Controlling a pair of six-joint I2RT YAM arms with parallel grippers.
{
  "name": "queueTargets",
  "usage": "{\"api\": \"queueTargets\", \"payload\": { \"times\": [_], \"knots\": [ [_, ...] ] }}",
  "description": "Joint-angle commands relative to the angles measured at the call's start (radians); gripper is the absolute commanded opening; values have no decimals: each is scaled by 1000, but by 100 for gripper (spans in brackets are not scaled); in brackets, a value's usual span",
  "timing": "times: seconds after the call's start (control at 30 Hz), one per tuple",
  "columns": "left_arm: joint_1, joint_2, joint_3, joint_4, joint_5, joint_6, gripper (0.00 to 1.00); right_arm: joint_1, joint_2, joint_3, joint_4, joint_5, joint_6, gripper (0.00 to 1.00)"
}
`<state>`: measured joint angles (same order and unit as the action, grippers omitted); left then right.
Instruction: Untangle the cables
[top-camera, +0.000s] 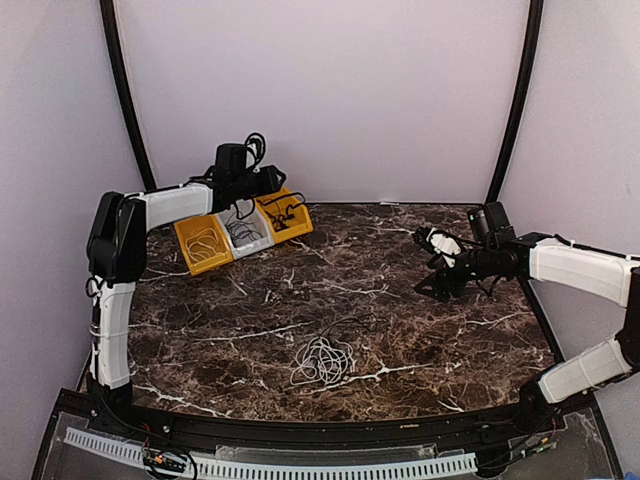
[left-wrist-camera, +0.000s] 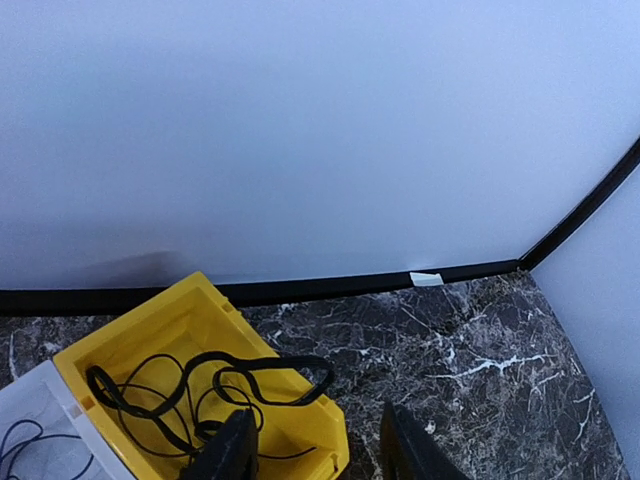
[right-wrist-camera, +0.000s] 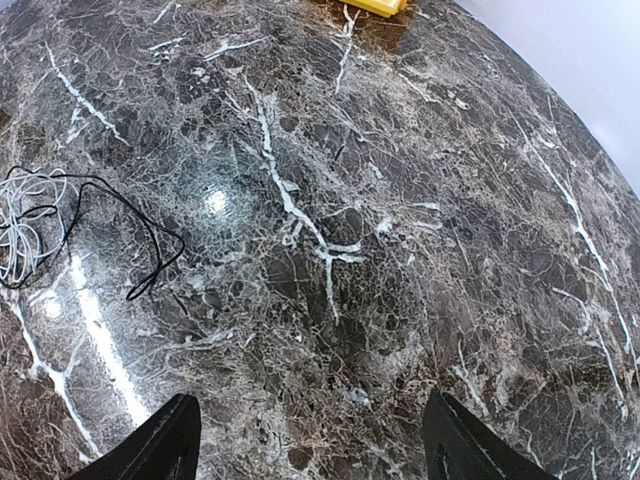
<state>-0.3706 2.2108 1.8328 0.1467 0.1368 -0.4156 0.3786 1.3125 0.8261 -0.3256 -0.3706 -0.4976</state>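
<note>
Over the yellow bin (left-wrist-camera: 190, 300) of black cable (left-wrist-camera: 150, 400) the left hand (left-wrist-camera: 318, 415) hangs released, the right hand (right-wrist-camera: 312, 400) released above the desk (top-camera: 420, 340).

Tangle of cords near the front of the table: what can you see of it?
The tangle is a loose, flat knot of thin white and grey cords, overlapping in small loops. One black cord runs out of it in a wide loop. It lies on the dark marbled table, centre front; nothing else touches it.
</note>
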Motion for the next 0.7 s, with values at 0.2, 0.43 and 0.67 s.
{"api": "queueTargets", "payload": {
  "times": [0.2,0.43,0.67],
  "knots": [
    [-116,39,5,77,-117,79,48,-5,-12,-8,22,-16,-12,78],
    [-141,157,92,124,-233,93,50,-4,-3,-10,21,-18,-16,78],
    [-151,295,305,42,-355,112,50,-5,1,-12,21,-13,-19,79]
  ]
}}
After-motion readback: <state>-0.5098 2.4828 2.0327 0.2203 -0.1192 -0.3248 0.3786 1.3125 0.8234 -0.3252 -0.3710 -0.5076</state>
